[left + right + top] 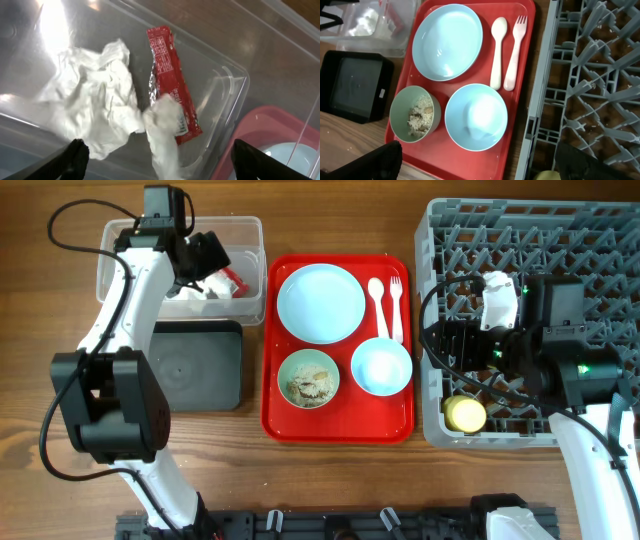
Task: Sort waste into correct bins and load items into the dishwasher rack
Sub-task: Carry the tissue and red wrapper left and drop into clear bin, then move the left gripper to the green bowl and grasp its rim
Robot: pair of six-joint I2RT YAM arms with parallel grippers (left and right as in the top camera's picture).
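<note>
The rack (530, 240) stands just right of the red tray (275, 420), only a thin gap between their rims. The right gripper (481, 161) hangs over that edge, jaws spread wide. The tub (250, 250) sits at the tray's far left corner; the black tray (200, 365) lies to its left across a strip of bare wood. On the red tray the plate (320, 302) lies far left. The blue bowl (381, 367) and green bowl (406, 98), which holds scraps (418, 120), sit side by side nearer, a free red band before them. The spoon (378, 305) and fork (396, 305) lie by the right rim. Tissue (95, 110) and wrapper (167, 65) lie in the tub under the left gripper (162, 157), jaws wide apart.
</note>
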